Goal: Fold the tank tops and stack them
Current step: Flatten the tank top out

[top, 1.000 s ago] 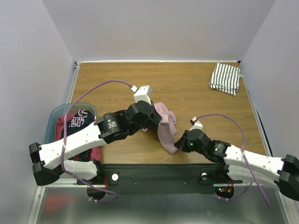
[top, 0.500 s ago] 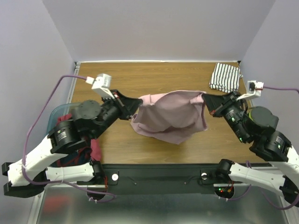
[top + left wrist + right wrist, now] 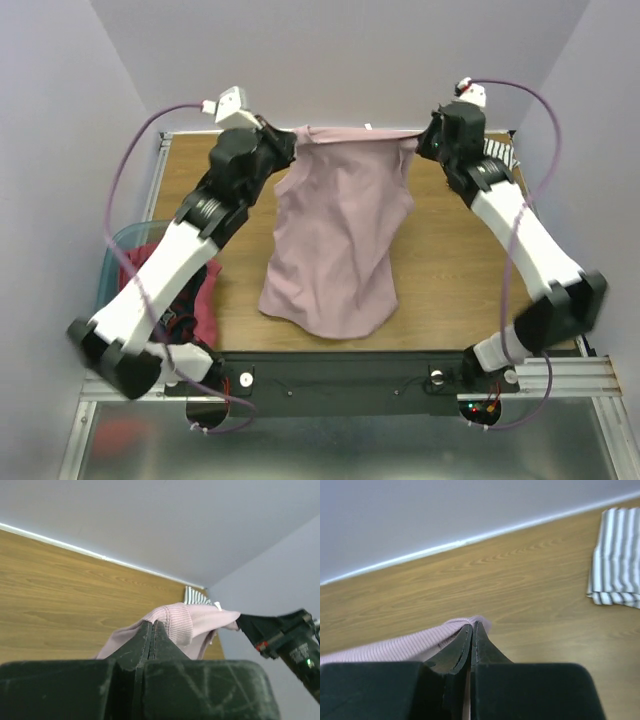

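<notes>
Above the counter (image 3: 455, 270), the left end effector (image 3: 289, 136) and the right end effector (image 3: 421, 141) each pinch one upper corner of the pink tank top (image 3: 335, 240), which hangs spread between them.

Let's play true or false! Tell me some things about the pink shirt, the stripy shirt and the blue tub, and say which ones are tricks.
1. The left claw and the right claw both pinch the pink tank top. True.
2. The pink tank top lies folded flat on the table. False: it hangs spread out between the two raised claws.
3. The striped tank top lies folded on the table, with neither claw touching it. True.
4. The blue tub sits on the robot's right side. False: it sits on the left, with dark red cloth in it.
</notes>
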Motion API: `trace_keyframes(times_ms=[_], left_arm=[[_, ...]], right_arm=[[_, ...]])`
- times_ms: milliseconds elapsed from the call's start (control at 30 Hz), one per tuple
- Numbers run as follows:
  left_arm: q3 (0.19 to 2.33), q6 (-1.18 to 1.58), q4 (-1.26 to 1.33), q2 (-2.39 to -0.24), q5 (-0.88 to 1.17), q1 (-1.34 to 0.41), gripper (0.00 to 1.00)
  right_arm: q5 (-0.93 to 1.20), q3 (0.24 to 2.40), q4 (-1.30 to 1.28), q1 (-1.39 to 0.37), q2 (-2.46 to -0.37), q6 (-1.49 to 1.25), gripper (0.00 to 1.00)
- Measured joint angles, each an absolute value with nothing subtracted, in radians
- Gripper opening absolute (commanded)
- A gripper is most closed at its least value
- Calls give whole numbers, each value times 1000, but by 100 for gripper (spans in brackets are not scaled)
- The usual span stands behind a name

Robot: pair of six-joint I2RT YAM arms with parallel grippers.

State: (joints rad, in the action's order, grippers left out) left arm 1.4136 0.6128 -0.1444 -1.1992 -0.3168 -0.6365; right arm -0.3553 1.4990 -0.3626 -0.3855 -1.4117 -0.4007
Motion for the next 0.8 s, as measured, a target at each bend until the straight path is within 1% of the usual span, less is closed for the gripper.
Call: trace_keyframes(times_ms=[67, 133, 200, 233, 267, 300, 333, 367, 400, 433, 467, 567, 600, 633, 700, 733, 800], left_arm=[[1414, 619, -75, -1320, -231, -553, 0], [1414, 631, -19, -1447, -149, -485, 0], [1415, 638, 36, -1610, -69, -405, 0], [1431, 642, 41, -1692, -28, -371, 16], [1446, 644, 44, -1743, -6, -351, 25], [1493, 646, 51, -1839, 31, -319, 40], [1529, 648, 62, -1913, 52, -295, 47], [1554, 643, 63, -1973, 73, -274, 56], [1560, 640, 62, -2001, 87, -263, 72], [1560, 638, 50, -2023, 96, -244, 74], [1555, 633, 36, -2027, 99, -232, 81], [1521, 635, 40, -1983, 85, -225, 81], [1481, 641, 38, -1931, 70, -229, 79], [1448, 649, 33, -1890, 51, -234, 77], [1364, 677, 10, -1769, 19, -241, 71], [1298, 693, 27, -1691, 5, -245, 70], [1169, 726, 33, -1547, -22, -258, 68]], right_arm=[[-269, 1533, -324, -300, -1560, -413, 1], [-178, 1584, -304, -258, -1729, -429, 1], [-113, 1652, -295, -233, -1882, -449, 9], [-63, 1720, -297, -224, -1993, -462, 25], [-44, 1756, -295, -221, -2051, -470, 39], [-2, 1818, -289, -215, -2145, -481, 51], [8, 1835, -288, -212, -2174, -483, 60], [27, 1861, -292, -208, -2225, -489, 72], [38, 1866, -300, -204, -2245, -492, 76], [38, 1864, -314, -202, -2247, -499, 78], [36, 1849, -319, -200, -2237, -498, 79], [14, 1754, -311, -197, -2136, -502, 79], [4, 1699, -314, -197, -2079, -505, 78], [-4, 1645, -314, -197, -2023, -508, 72], [-20, 1491, -298, -197, -1854, -519, 66], [-23, 1439, -291, -197, -1794, -519, 63], [-28, 1282, -271, -198, -1639, -525, 52]])
